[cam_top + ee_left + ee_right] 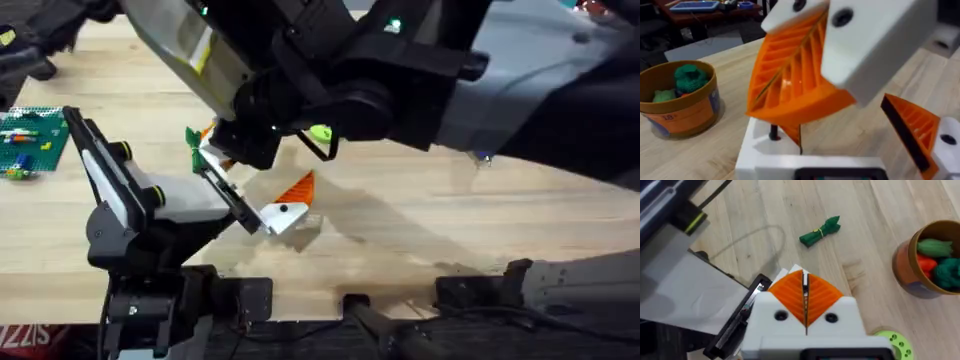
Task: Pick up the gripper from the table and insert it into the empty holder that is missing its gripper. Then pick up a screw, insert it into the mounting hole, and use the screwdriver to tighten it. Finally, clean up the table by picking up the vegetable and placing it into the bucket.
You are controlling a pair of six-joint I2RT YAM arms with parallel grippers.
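Observation:
My right gripper (805, 297) is shut, its orange ribbed pads pressed together. It also looms close in the left wrist view (790, 80). The orange gripper wedge (910, 130) with its dark flat face sits against the white holder (946, 145); from overhead the wedge (297, 187) is beside the holder (280, 215). My left gripper (805, 150) sits just below the right one. The dark-green vegetable (820, 231) lies on the table ahead of the right gripper, also seen from overhead (192, 140). The orange bucket (685, 112) (905, 265) holds green and orange toys. A dark screw stands in the white holder; the screwdriver is out of view.
A lime-green ring (895, 342) (320, 132) lies by the right gripper. A green brick plate (25, 140) sits at the table's left edge. The right arm (420, 70) hangs large and dark over the far middle, hiding what is under it. Bare wood stretches to the right.

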